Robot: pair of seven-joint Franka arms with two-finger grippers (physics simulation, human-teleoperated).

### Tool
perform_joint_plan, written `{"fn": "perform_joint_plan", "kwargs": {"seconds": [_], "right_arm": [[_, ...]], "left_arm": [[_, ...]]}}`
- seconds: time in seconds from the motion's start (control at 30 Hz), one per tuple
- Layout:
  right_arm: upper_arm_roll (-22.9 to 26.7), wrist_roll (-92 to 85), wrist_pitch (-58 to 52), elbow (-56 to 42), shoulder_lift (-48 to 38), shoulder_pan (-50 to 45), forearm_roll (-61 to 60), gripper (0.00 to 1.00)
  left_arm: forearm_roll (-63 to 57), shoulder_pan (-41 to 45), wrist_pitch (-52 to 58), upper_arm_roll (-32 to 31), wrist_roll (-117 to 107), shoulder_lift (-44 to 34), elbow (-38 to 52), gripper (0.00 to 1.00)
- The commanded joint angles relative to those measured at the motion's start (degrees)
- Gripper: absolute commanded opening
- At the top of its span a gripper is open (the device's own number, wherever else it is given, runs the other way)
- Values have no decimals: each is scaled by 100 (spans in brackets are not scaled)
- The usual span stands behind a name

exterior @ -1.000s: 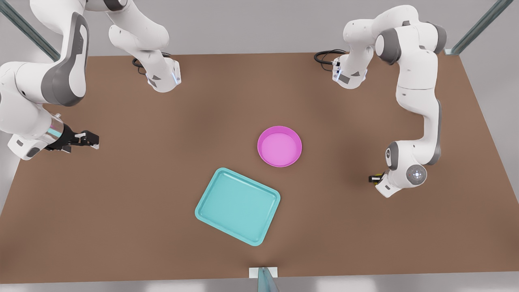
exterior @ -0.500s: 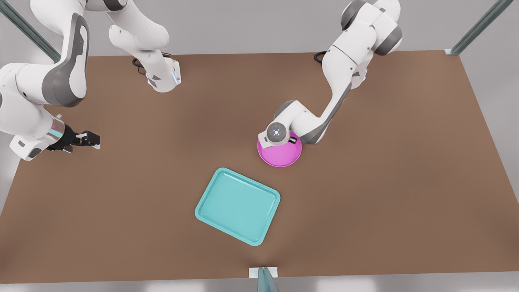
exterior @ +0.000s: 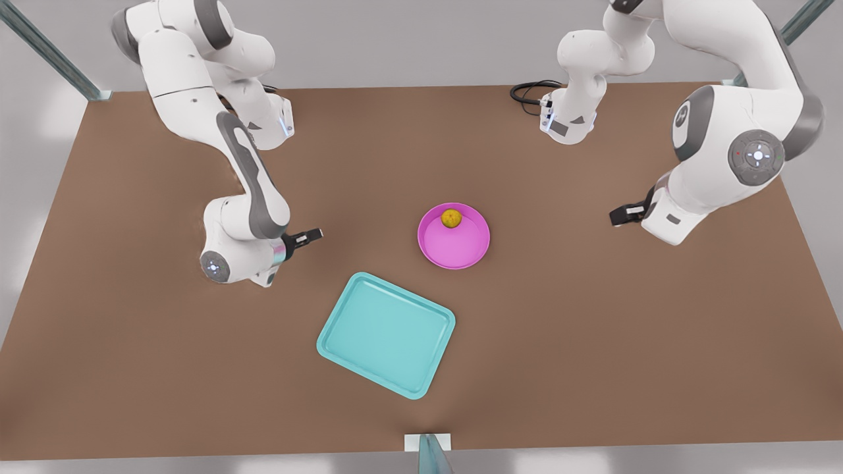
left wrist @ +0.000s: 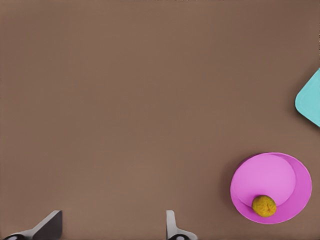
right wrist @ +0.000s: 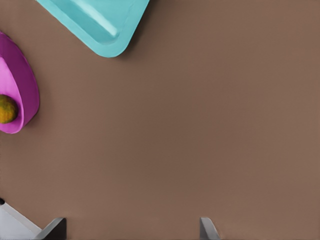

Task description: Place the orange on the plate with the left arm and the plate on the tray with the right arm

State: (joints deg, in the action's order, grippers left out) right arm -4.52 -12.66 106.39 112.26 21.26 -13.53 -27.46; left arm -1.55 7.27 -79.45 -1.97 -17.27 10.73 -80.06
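Note:
The orange (exterior: 450, 218) lies inside the pink plate (exterior: 461, 253), close to its far rim. Both rest on the table just beyond the teal tray (exterior: 386, 334). My left gripper (exterior: 620, 214) hangs open on the front view's right, well away from the plate. In the left wrist view its fingers (left wrist: 50, 227) stand wide apart over bare table, with the plate (left wrist: 290, 175) and orange (left wrist: 263, 205) off to one side. On the front view's left, my right gripper (exterior: 315, 234) is open and points at the plate from a short distance. Its wrist view shows the plate (right wrist: 22, 85), the orange (right wrist: 6, 109) and the tray (right wrist: 100, 22).
The brown table (exterior: 593, 342) spreads wide around the objects. Both arm bases (exterior: 267, 125) (exterior: 568, 122) stand at the far edge, with black cables beside them. A small bracket (exterior: 428, 447) sits at the near edge.
The left arm has drawn back from the plate to the front view's right, leaving the orange lying in it. The right arm has swung in from the far left toward the plate.

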Motion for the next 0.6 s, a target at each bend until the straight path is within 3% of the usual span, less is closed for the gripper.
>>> {"fn": "perform_joint_plan", "kwargs": {"seconds": [0.0,0.17,0.23,0.57], "right_arm": [[-23,114,2325,288,0,-580,-831,100],[-31,1353,4223,122,756,-2030,-1736,100],[-31,1468,4461,-151,1108,-2444,-2396,100],[-75,1617,4637,-415,1424,-2699,-2580,100]], "left_arm": [[76,-50,-70,12,1200,69,78,100],[24,-50,-35,30,1086,219,237,100],[32,-50,-27,30,1068,228,219,100],[41,-32,9,21,1068,263,193,100]]}}
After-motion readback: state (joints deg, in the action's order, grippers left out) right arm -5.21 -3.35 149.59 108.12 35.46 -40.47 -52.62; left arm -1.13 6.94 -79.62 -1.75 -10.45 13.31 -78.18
